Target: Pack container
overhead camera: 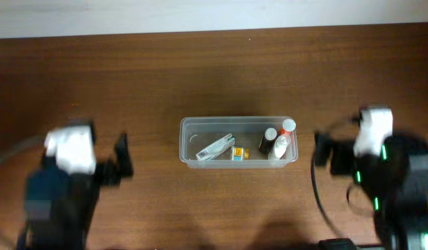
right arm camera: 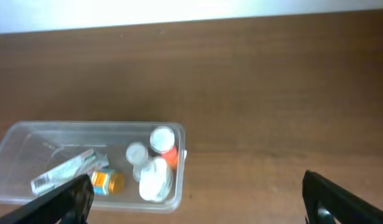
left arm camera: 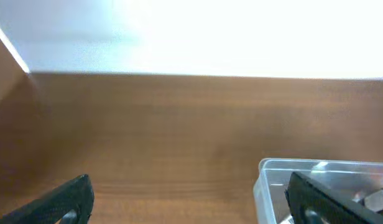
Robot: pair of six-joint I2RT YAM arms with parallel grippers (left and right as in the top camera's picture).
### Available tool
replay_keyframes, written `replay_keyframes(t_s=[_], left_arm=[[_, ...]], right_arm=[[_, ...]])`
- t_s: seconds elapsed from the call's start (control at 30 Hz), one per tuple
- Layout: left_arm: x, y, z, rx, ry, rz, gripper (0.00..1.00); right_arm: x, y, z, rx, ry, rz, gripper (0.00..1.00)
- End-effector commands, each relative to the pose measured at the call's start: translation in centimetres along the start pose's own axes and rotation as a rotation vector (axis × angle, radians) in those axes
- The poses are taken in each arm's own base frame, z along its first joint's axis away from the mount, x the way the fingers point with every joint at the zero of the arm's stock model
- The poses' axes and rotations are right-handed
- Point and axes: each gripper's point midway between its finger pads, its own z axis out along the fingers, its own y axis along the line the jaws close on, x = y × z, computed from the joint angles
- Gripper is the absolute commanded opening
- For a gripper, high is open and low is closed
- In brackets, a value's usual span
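The clear plastic container [overhead camera: 188,142] sits at the table's middle. It holds a white tube [overhead camera: 215,147], a small yellow box [overhead camera: 237,153], a dark bottle [overhead camera: 267,141], a white bottle [overhead camera: 281,147] and an orange bottle [overhead camera: 287,127]. The container also shows in the right wrist view [right arm camera: 30,134] and its corner in the left wrist view [left arm camera: 269,177]. My left gripper [overhead camera: 122,161] is open and empty, left of the container. My right gripper [overhead camera: 319,153] is open and empty, just right of it.
The brown wooden table [overhead camera: 214,69] runs to a white wall at the far edge. Black cables [overhead camera: 317,198] loop by the right arm.
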Motion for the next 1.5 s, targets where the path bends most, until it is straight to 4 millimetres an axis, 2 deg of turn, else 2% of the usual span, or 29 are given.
replay_keyframes(t_s=[0.0,0.13,0.23,0.37,0.53,0.77,0.9,1.1,1.2,1.37,1.47], left_arm=[[1.7,0.1,-2.9,0.018,-0.064,-0.013,0.99],[2.8,0.5,-6.2,0.022,-0.114,-0.017,0.99],[3.9,0.7,-7.4,0.022,-0.114,-0.017,0.99],[6.1,0.9,-7.6,0.016,-0.037,-0.011,0.99],[10.2,1.2,-7.8,0.003,0.129,0.002,0.99],[10.2,1.2,-7.8,0.003,0.128,0.002,0.99],[10.2,1.2,-7.8,0.003,0.128,0.002,0.99],[10.2,1.2,-7.8,0.003,0.128,0.002,0.99],[10.2,1.2,-7.8,0.003,0.128,0.002,1.0],[10.2,1.2,-7.8,0.003,0.128,0.002,0.99],[10.2,1.2,-7.8,0.003,0.128,0.002,0.99]], right_arm=[[2.5,-0.5,-0.9,0.021,-0.036,0.008,0.98],[3.5,-0.6,-2.8,0.016,-0.078,0.007,0.98],[4.1,-0.6,-3.3,0.017,-0.072,0.007,0.98],[4.4,-0.7,-3.2,0.018,-0.056,0.007,0.98],[4.5,-0.7,-3.2,0.018,-0.055,0.007,0.98],[4.6,-1.1,-3.6,0.041,-0.069,-0.016,0.98],[5.5,-1.4,-3.5,0.051,-0.108,-0.028,0.98],[7.6,-1.6,-1.4,0.044,-0.269,-0.053,0.98],[7.8,-1.7,0.1,0.037,-0.382,-0.054,0.98],[6.6,-1.7,4.1,0.028,-0.544,-0.051,0.98],[7.8,-1.9,6.1,0.028,-0.548,-0.051,0.98]])
